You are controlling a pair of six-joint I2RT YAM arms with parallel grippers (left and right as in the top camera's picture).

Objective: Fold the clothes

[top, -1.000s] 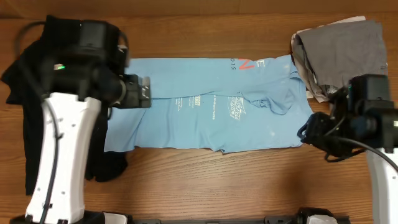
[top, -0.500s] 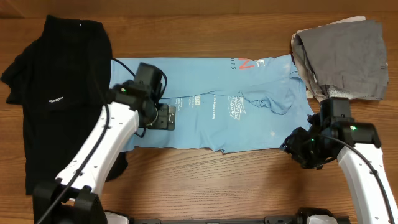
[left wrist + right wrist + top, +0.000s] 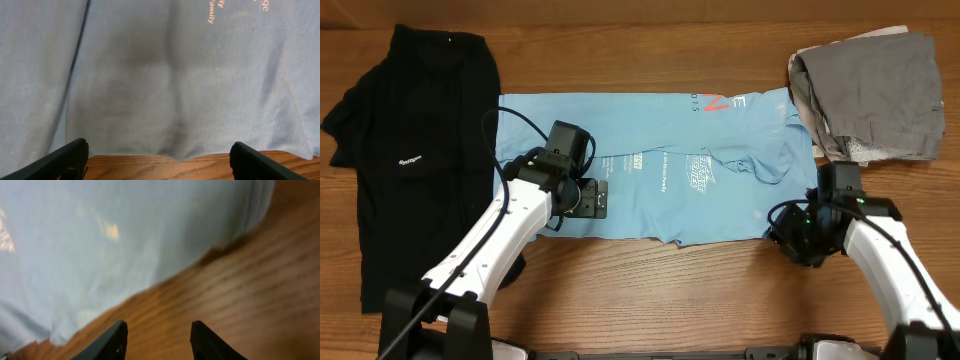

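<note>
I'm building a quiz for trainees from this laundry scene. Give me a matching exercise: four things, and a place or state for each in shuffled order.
1 blue T-shirt
2 black shirt
3 grey pile
4 left end effector

A bunched, far right corner
B open, above the blue hem
C spread flat, centre
D lying at the left side

Pairs: 1-C, 2-D, 3-A, 4-B

Left end effector (image 3: 592, 198) sits over the light blue T-shirt (image 3: 720, 212), not touching it
</note>
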